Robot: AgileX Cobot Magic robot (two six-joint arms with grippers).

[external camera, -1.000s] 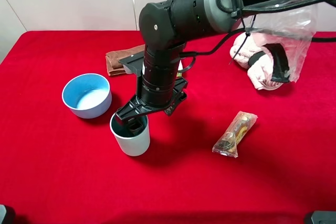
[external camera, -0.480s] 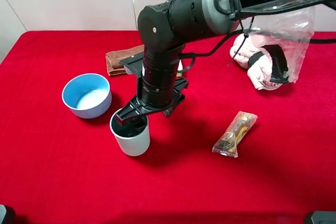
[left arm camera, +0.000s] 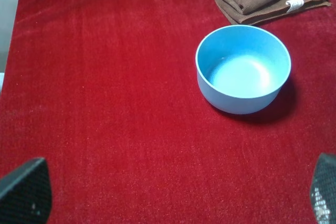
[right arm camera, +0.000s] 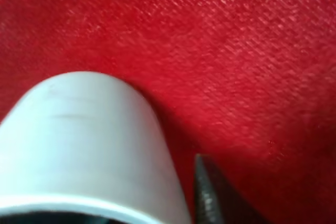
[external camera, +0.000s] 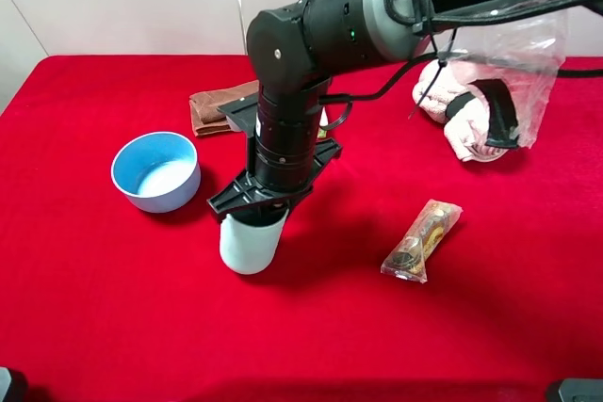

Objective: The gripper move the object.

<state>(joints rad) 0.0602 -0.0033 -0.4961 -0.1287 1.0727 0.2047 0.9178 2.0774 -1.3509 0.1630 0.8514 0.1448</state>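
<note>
The right arm reaches in from the right, bends at its thick elbow and points its wrist straight down. Its pincer is clamped on the rim of the cup, one finger lying along the outer wall. The left pincer faces mostly forward, tips spread far apart.

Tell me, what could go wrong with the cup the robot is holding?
The tumbler cup looks tilted in the right tool, which seems to pinch only its rim, so it might slip out and tip over on the red cloth. The blue bowl sits close beside it, so a swing that way could bump the bowl.
</note>
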